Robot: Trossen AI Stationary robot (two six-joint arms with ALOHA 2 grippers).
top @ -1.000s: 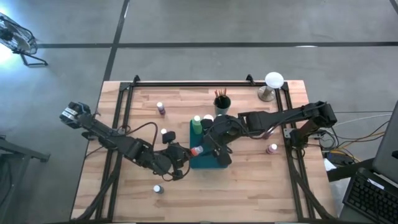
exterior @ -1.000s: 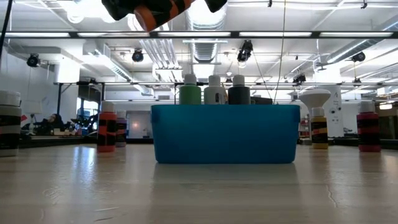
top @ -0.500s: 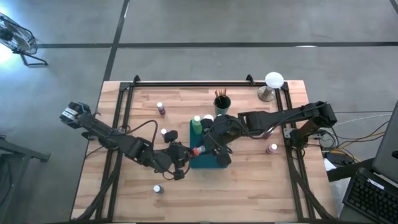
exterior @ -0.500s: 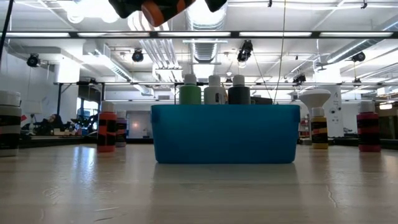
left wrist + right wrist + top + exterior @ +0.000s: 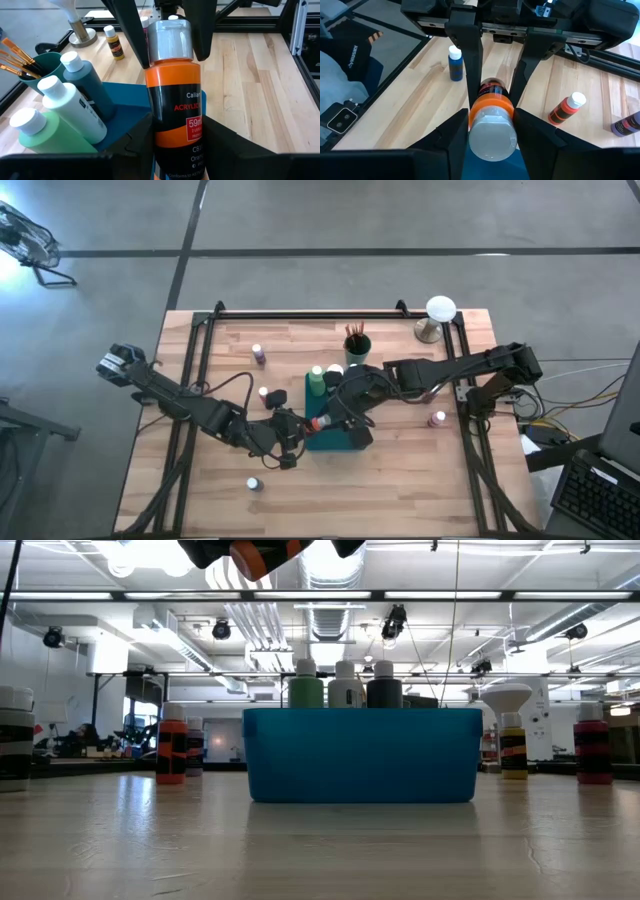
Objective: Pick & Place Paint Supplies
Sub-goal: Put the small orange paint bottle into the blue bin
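Note:
An orange paint bottle point(image 5: 318, 423) with a grey cap hangs between my two grippers, above the left edge of the teal bin point(image 5: 345, 442). My left gripper point(image 5: 297, 428) comes from the table's left and is shut on the bottle's lower body. My right gripper point(image 5: 333, 418) comes from the right and is part open around its cap end. The low view shows the bottle point(image 5: 258, 555) high above the bin point(image 5: 360, 755). Three bottles stand upright in the bin: light green point(image 5: 45, 135), pale point(image 5: 75, 112) and dark teal point(image 5: 87, 82). My left gripper pinches the bottle's lower body point(image 5: 161, 145), near its base, between its two fingers. The fingers slant down from the table's left and lie across the bottle. The bottle is lifted clear, its cap toward the right arm. My right gripper has the grey cap point(image 5: 476, 131) and the orange shoulder under it between its two open fingers point(image 5: 131, 35). The fingers slant down from the table's right, in line with the bottle. The bottle hangs clear of the bin.
A dark cup of brushes point(image 5: 356, 345) stands behind the bin. Loose bottles stand on the table: purple point(image 5: 259, 354), red point(image 5: 265, 394), blue point(image 5: 254, 483) and one at the right point(image 5: 437, 419). A white-domed object point(image 5: 438, 315) stands at the far right corner.

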